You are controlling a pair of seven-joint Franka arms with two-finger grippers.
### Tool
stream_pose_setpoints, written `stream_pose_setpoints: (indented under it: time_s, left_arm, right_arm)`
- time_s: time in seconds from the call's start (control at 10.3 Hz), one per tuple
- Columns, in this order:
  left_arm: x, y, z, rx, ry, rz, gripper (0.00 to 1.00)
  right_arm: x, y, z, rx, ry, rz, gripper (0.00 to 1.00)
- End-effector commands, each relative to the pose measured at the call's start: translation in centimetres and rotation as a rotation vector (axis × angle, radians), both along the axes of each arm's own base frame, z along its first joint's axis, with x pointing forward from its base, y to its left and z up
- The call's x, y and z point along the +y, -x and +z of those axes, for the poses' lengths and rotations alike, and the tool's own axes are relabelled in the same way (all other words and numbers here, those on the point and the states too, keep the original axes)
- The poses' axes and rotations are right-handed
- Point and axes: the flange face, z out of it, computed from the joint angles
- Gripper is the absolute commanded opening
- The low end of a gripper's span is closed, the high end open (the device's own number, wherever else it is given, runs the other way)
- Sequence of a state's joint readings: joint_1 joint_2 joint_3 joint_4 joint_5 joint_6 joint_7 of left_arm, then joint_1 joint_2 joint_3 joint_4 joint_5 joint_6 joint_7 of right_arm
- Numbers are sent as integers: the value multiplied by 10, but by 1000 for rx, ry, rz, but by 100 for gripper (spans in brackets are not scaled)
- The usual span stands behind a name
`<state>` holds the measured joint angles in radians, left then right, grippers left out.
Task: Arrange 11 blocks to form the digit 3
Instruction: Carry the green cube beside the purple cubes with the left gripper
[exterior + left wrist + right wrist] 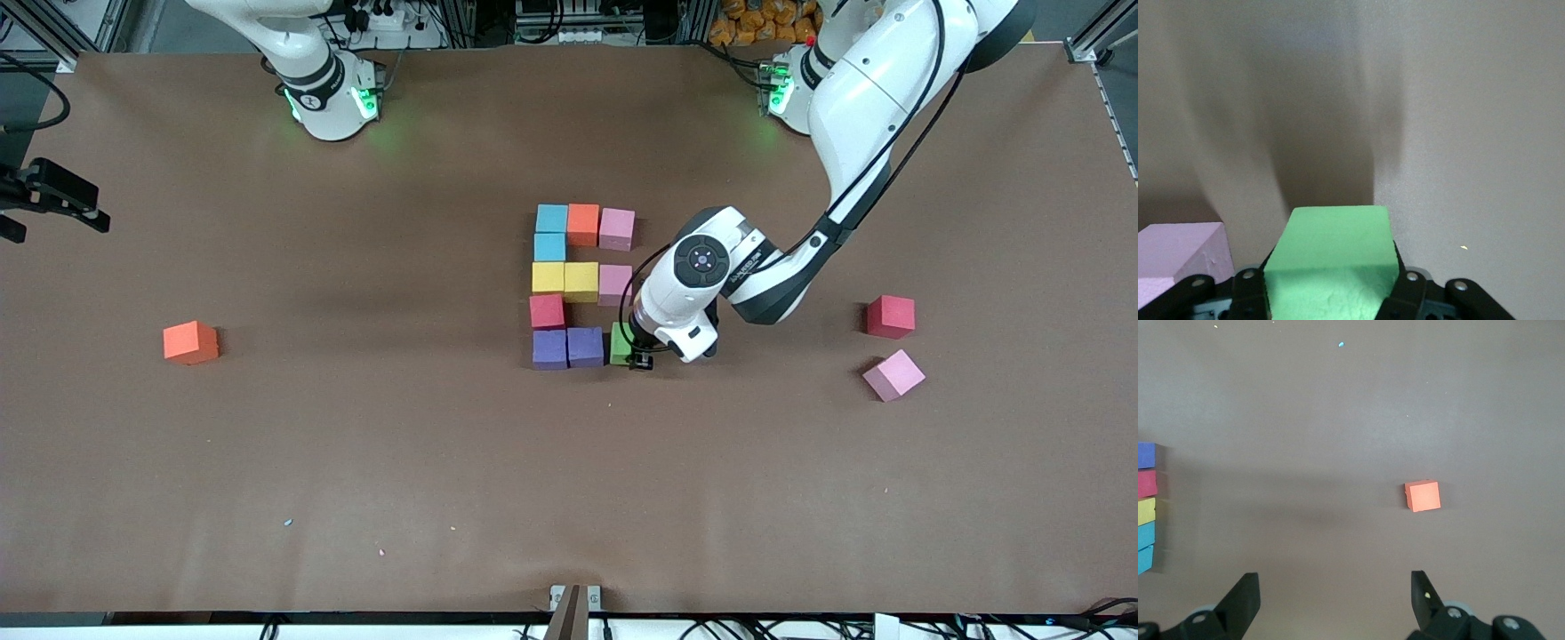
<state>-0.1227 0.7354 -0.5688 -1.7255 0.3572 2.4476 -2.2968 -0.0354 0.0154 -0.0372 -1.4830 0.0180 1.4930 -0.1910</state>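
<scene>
At frame center, the left gripper [633, 354] pinches a green block [621, 343] beside two purple blocks [567, 348], completing the digit 3 [582, 283]. The right gripper [1335, 597], at the frame's upper left edge, waits spread wide.

Brown table [356, 462] covering, matte, spanning the whole work area. Small pale specks [288, 522] scattered near the front camera's edge. Orange objects [756, 22] heaped above the table's top edge.
</scene>
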Motion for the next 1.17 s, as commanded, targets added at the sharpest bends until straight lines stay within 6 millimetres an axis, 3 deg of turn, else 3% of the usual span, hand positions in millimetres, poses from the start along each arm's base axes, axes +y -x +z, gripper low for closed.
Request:
stream_pose_setpoints:
  time_s: [0.0, 1.07]
  left_arm:
    - [0, 2, -3, -19, -7, 7, 0]
    - [-9, -5, -17, -34, -24, 4, 0]
  right_arm:
    - [-5, -1, 3, -4, 4, 4, 100]
    - [-4, -1, 3, -5, 3, 6, 100]
